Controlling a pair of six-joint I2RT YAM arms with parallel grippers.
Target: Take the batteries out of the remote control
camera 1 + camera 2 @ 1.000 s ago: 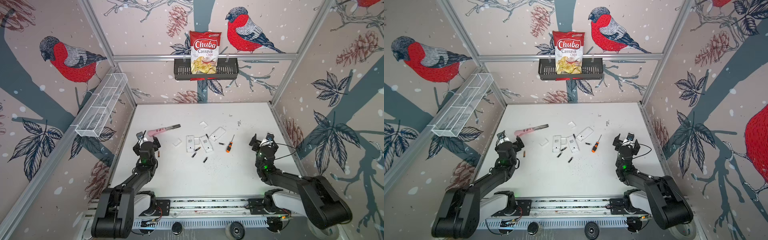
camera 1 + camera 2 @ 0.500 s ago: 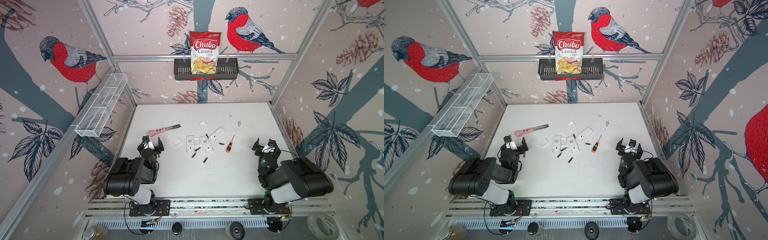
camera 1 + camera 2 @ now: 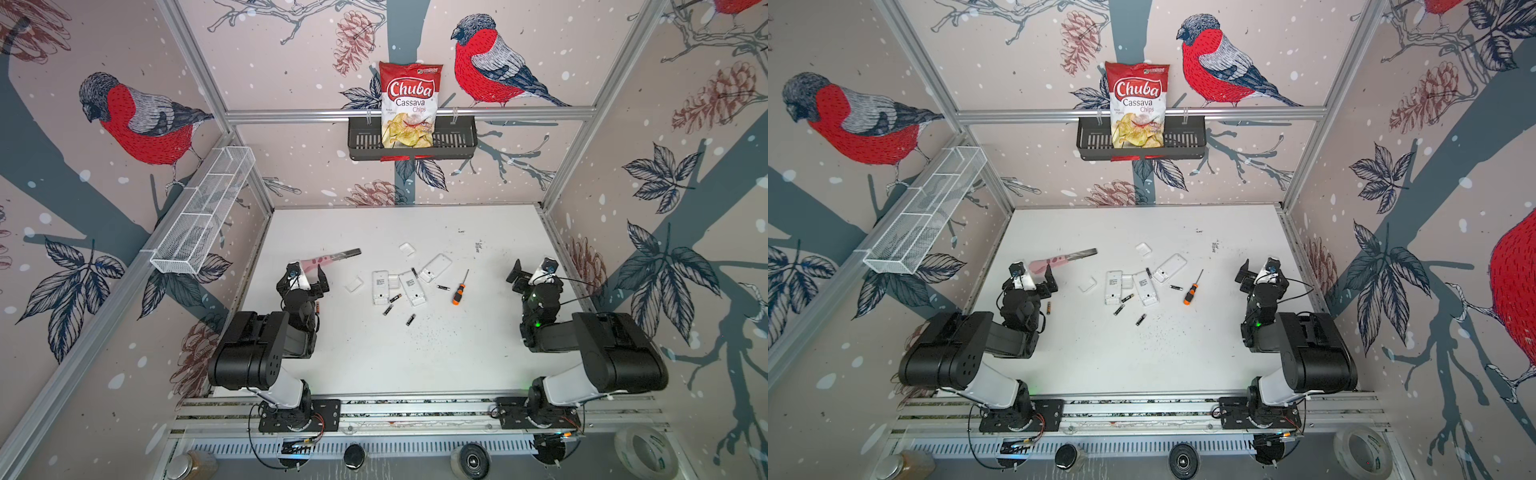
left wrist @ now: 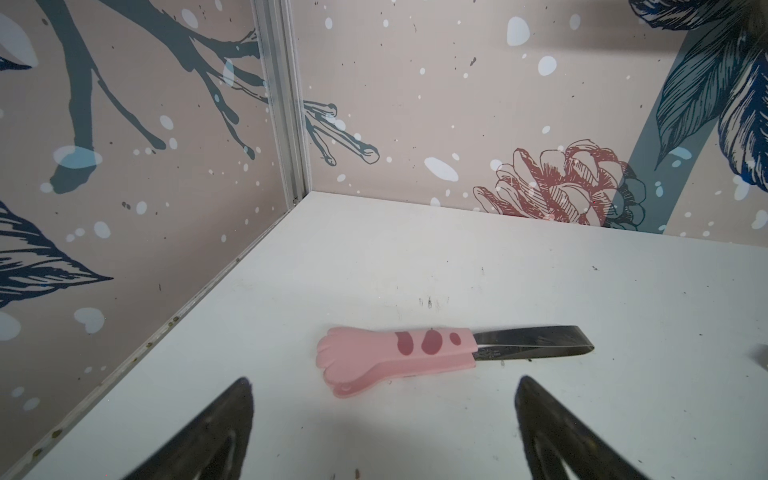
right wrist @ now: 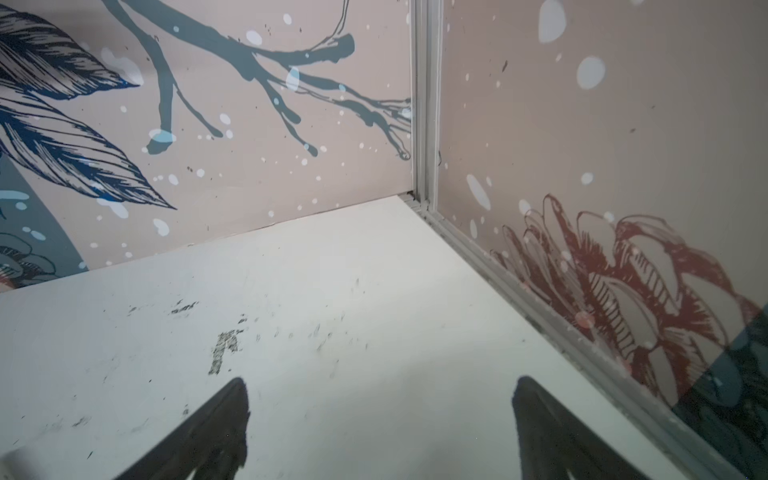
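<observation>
1. With both arms out over the table, I hold my left gripper [image 4: 382, 386] spread and empty, facing the pink paw tongs [image 4: 395, 357].
2. Centre: the batteries [image 3: 395, 298] lie loose on the scuffed white table [image 3: 374, 353] beside the remotes [image 3: 380, 286]; unloading looks finished.
3. My right gripper [image 5: 382, 382] is spread and empty, facing the wallpapered corner [image 5: 424, 166].

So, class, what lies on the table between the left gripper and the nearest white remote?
One small white cover, lying flat and touching neither; both top views show it.
</observation>
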